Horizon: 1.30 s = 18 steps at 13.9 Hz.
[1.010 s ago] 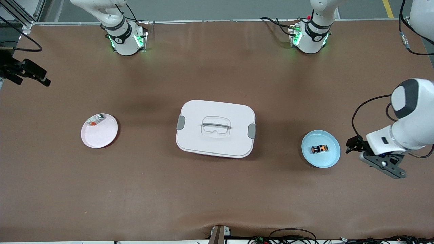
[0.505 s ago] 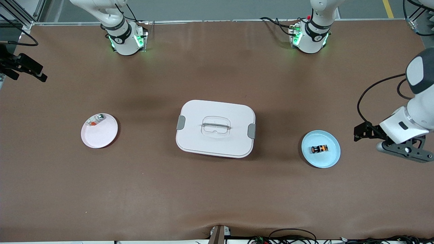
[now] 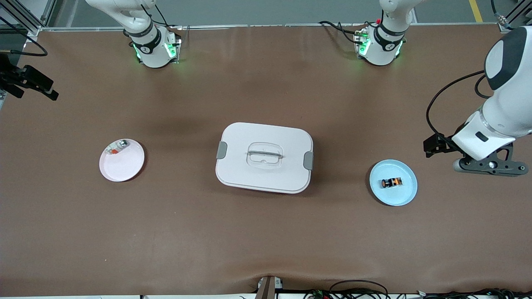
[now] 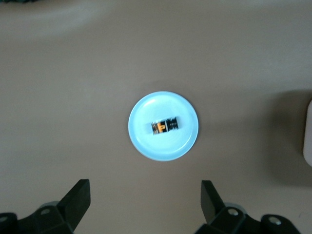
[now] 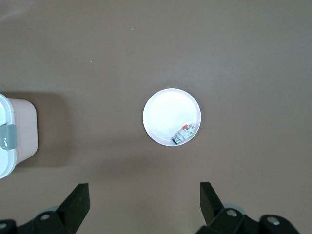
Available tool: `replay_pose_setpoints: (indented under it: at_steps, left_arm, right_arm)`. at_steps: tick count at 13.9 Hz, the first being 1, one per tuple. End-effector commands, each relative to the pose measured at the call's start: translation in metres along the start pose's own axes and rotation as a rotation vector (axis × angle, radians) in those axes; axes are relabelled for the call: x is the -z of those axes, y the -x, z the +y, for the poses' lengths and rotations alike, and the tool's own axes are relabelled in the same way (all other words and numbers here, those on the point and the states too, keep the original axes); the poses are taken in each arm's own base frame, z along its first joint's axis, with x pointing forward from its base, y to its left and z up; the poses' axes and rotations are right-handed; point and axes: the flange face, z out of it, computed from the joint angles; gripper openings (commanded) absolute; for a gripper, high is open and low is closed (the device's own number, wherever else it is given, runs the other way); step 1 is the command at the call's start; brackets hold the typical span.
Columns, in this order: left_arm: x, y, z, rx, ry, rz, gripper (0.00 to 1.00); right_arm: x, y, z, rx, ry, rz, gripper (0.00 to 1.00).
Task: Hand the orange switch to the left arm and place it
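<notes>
Notes left hand (image 4: 146, 197) shifted in the last second, now above desk (image 3: 266, 241) beside light-blue plate (image 3: 405, 195), fingers apart, empty. Finds orange switch (image 3: 392, 182) lying on that plate. Logs right hand (image 5: 145, 197) waiting, apart. Judges placing done.

Both hands (image 4: 141, 207) (image 5: 141, 207) aloft, fingers spread.

Pink plate (image 3: 121, 160) with small silvery-green piece (image 3: 121, 144); light-blue plate (image 3: 393, 182).
</notes>
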Motion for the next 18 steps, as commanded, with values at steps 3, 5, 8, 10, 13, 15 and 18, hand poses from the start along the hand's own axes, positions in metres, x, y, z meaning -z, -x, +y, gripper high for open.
replay_pose_setpoints:
  at_steps: [3, 5, 8, 10, 13, 15, 18]
  left_arm:
    - [0.042, 0.027, -0.015, 0.069, -0.043, 0.014, 1.0]
    - [0.058, 0.042, -0.01, 0.079, -0.063, -0.009, 1.0]
    - [0.076, 0.062, -0.014, 0.113, 0.0, -0.051, 1.0]
    - [0.091, 0.077, -0.016, 0.124, 0.025, -0.059, 1.0]
    - [0.106, 0.099, -0.007, 0.115, 0.039, -0.076, 1.0]
    - [0.115, 0.113, -0.011, 0.128, 0.082, -0.066, 1.0]
    - [0.119, 0.122, -0.01, 0.129, 0.086, -0.057, 1.0]
  right_arm:
    - [0.007, 0.0, 0.001, -0.013, 0.01, 0.008, 1.0]
    - [0.007, 0.0, -0.001, -0.008, 0.01, 0.007, 1.0]
    - [0.007, -0.001, 0.001, -0.011, 0.01, 0.007, 1.0]
    - [0.007, 0.0, 0.001, -0.01, 0.01, 0.007, 1.0]
    - [0.006, -0.001, 0.0, -0.008, 0.012, 0.005, 1.0]
    - [0.006, 0.001, 0.004, -0.014, 0.015, -0.013, 1.0]
    - [0.003, 0.003, 0.005, -0.018, 0.019, -0.063, 1.0]
